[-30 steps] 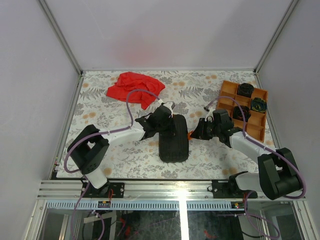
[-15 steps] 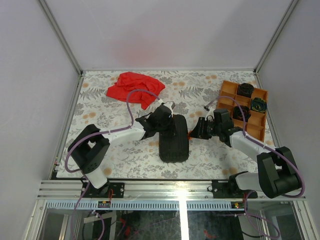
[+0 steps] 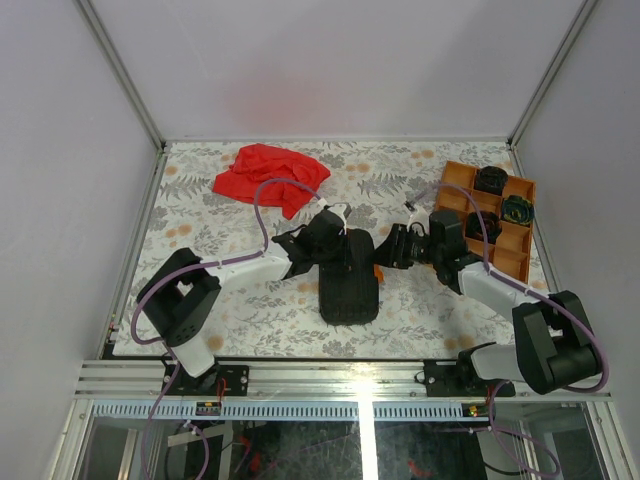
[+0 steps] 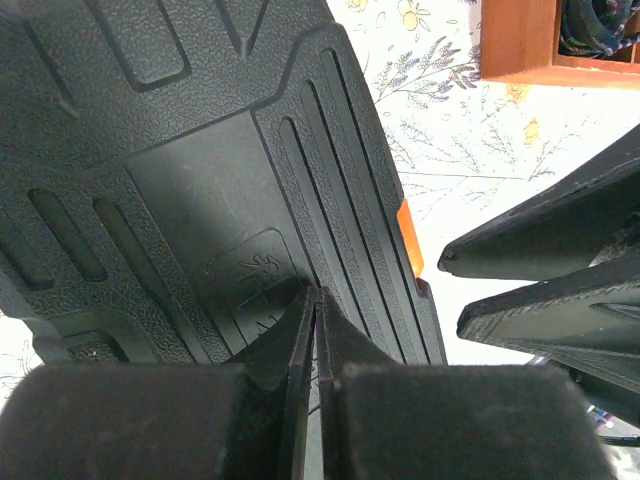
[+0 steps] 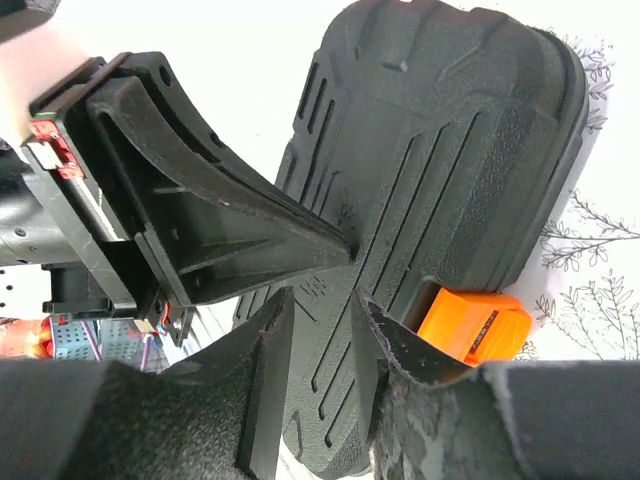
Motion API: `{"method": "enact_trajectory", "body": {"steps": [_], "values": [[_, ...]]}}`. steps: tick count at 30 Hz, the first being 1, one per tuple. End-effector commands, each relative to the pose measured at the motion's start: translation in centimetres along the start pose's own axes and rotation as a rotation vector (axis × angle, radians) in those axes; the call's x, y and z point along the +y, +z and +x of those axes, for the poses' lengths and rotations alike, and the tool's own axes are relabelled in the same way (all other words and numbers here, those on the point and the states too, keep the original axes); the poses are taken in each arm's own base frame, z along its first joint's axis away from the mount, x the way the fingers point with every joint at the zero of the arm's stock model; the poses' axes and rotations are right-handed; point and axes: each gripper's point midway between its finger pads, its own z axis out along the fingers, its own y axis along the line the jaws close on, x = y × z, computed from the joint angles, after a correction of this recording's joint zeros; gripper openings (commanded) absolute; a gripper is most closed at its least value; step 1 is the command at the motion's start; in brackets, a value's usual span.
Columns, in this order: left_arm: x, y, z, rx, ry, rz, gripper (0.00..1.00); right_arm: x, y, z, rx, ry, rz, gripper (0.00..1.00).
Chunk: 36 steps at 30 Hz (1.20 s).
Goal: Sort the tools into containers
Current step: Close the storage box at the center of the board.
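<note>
Bright even light, soft shadows; wrist-view backgrounds overexposed.

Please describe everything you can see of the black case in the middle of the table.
The case is black ribbed plastic with a grainy surface. It is closed and lies flat on the flowered table, its long side pointing away from the arms. An orange latch sits on its right edge. The shut left gripper rests its tip on the lid. The right gripper, jaws slightly apart, is at the latch side; whether it touches the case is unclear.
</note>
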Motion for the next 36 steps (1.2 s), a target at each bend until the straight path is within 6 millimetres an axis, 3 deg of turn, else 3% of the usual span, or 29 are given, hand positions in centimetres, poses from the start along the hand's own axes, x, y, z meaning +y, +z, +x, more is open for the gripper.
{"method": "enact_trajectory", "body": {"steps": [1, 10, 13, 21, 36], "values": [[4.8, 1.0, 6.5, 0.202, 0.008, -0.162, 0.0, -0.1, 0.0, -0.2, -0.029, -0.006, 0.006, 0.36], [4.9, 1.0, 6.4, 0.197, 0.013, -0.164, 0.0, -8.1, -3.1, -0.3, -0.106, -0.014, 0.498, 0.27], [4.9, 1.0, 6.4, 0.197, 0.012, -0.164, 0.0, -9.4, -3.6, 0.6, -0.077, -0.015, 0.56, 0.21], [5.0, 1.3, 6.7, 0.209, 0.017, -0.161, 0.0, -7.8, -1.9, 1.6, -0.023, -0.016, 0.415, 0.1], [5.2, 1.5, 7.1, 0.228, 0.018, -0.169, 0.0, -8.4, -0.9, 3.0, 0.018, 0.007, 0.382, 0.07]]}}
